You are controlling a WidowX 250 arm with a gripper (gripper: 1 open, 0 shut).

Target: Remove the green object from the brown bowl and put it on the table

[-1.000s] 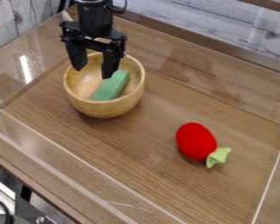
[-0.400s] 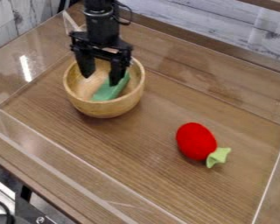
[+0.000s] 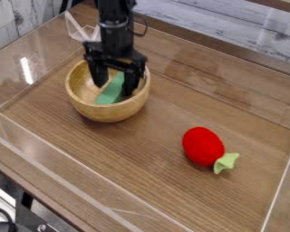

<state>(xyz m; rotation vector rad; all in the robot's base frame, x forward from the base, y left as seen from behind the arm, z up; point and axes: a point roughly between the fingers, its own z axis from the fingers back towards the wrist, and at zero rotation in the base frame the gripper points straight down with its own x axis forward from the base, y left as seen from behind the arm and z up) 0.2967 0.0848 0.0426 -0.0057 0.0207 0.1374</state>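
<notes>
The green object (image 3: 111, 90) is lying inside the brown bowl (image 3: 87, 101), leaning against its inner wall. The black gripper (image 3: 117, 80) is pointing straight down into the bowl with its jaws spread, one finger (image 3: 97, 76) standing on either side of the green object, not pinching it. The bowl is sitting toward the table's (image 3: 159, 172) far left corner. A red strawberry toy (image 3: 206, 146) is lying well apart, nearer the right edge.

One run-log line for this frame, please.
phase: reaching into brown bowl | end effector: open, straddling green object | green object: in bowl, not lifted | table: red toy apart
</notes>
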